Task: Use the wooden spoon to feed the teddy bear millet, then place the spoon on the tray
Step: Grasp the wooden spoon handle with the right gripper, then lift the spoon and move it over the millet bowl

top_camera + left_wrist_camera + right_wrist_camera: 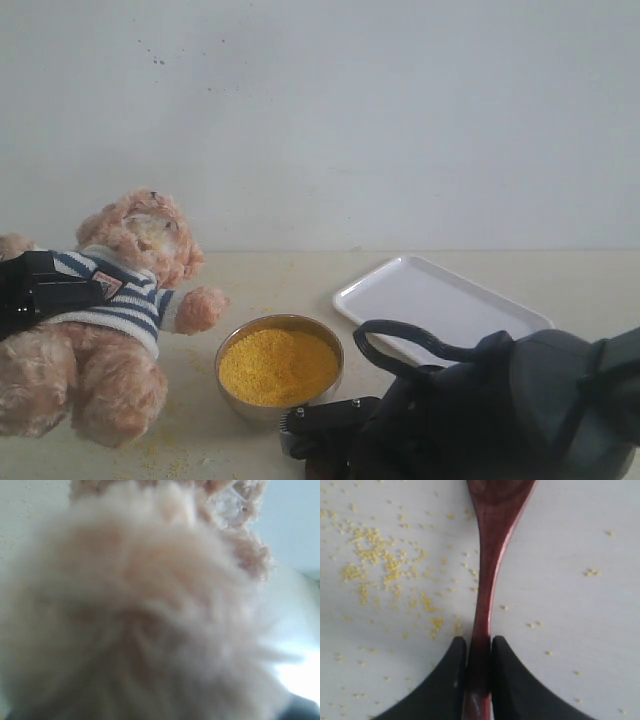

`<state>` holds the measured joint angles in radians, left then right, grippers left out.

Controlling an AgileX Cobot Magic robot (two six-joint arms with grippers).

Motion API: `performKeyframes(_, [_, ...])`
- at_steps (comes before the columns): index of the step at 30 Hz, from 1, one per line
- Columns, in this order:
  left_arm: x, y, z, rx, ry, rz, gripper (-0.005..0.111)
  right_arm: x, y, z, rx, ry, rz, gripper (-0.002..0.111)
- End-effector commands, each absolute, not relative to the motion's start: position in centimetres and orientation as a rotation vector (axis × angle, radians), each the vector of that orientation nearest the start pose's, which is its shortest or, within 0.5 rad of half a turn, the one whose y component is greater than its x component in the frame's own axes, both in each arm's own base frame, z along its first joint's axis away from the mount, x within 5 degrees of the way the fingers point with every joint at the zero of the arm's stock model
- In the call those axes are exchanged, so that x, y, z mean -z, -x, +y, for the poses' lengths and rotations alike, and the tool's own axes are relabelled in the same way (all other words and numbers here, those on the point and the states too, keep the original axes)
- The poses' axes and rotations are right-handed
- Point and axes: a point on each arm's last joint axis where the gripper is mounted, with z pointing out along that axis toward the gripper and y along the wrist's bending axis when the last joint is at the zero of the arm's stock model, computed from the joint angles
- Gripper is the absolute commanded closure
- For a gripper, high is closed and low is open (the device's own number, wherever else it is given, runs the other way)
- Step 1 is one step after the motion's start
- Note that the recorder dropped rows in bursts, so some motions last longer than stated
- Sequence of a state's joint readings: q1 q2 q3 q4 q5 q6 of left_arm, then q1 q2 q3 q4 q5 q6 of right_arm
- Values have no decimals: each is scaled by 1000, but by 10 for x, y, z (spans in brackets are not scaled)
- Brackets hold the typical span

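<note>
Right gripper (479, 647) clamps wooden spoon (492, 545); millet (375, 555) litters tabletop (570, 630); white wall (350, 120).

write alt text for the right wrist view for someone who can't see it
Two black fingers of the right gripper are closed on the slim handle of a dark reddish wooden spoon, seen against a pale tabletop. Loose yellow millet grains are scattered over the surface, thickest on one side of the handle.

Black right arm (530, 410), looped black cable (400, 345); right hand (479, 641) black, tapered.
</note>
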<state>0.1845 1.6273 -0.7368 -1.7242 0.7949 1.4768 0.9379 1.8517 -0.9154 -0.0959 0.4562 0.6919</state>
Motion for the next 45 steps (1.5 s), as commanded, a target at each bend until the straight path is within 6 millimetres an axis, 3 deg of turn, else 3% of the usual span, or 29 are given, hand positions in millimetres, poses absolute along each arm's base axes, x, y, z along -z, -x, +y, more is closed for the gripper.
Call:
performKeyframes(1, [-203,-302,-9,950,104,2122,103,-123,-192,254,-180,494,2888,108])
performKeyframes(9, [-203,-302,-9,950,104,2122,103,-131,-192,246,-60,608,2870,108])
performKeyframes(14, [-203,-302,-9,950,104,2122,103,-153,-194,237,3,685,2787,108])
performKeyframes(20, [-203,-302,-9,950,104,2122,103,-178,-197,216,276,813,2686,109])
performKeyframes(23, [-203,-302,-9,950,104,2122,103,-194,-198,207,329,889,2616,109])
performKeyframes(27, [-203,-302,-9,952,102,2121,103,-215,-208,185,279,849,2616,109])
performKeyframes(31, [-203,-302,-10,959,99,2118,103,-235,-221,145,177,875,2675,109])
performKeyframes(35, [-203,-302,-9,957,100,2119,103,-243,-224,104,112,945,2789,109])
performKeyframes(37, [-203,-302,-9,957,100,2119,103,-244,-226,92,62,870,2844,109])
performKeyframes(39, [-203,-302,-9,953,102,2120,103,-248,-231,87,-62,788,2848,109])
performKeyframes(42, [-202,-302,-9,948,104,2122,103,-258,-234,98,-312,851,2810,109])
performKeyframes(45, [-203,-302,-9,951,103,2121,103,-274,-236,108,-434,888,2753,109])
